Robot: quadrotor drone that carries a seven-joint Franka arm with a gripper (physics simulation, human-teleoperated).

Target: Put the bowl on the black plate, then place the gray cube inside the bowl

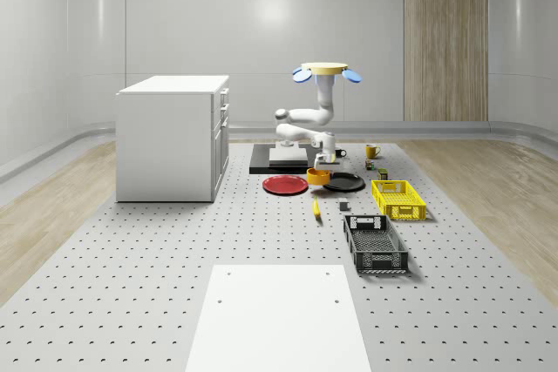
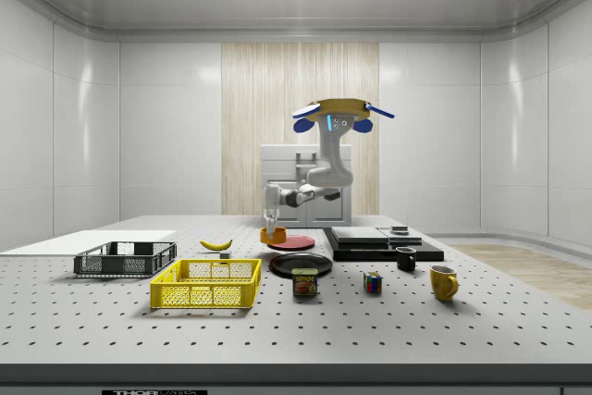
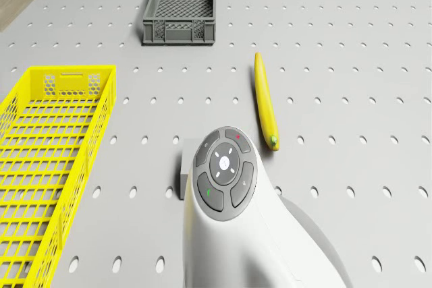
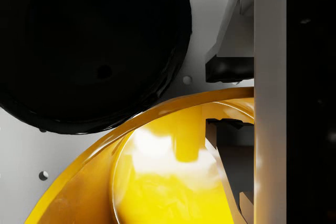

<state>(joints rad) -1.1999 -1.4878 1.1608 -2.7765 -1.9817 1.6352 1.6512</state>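
The small can point(image 2: 305, 283) on the table, seen in the side view, has a yellow word on its dark label that looks like "SPAM"; the letters are small, so the reading is not sure. At the bottom edge of the same view, a dark strip point(image 2: 154, 392) on the front of the table carries white letters, but they are cut off and cannot be read. No other text is readable.

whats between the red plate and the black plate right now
The yellow bowl sits between the red plate and the black plate in the whole-scene view, with the gripper at its rim.
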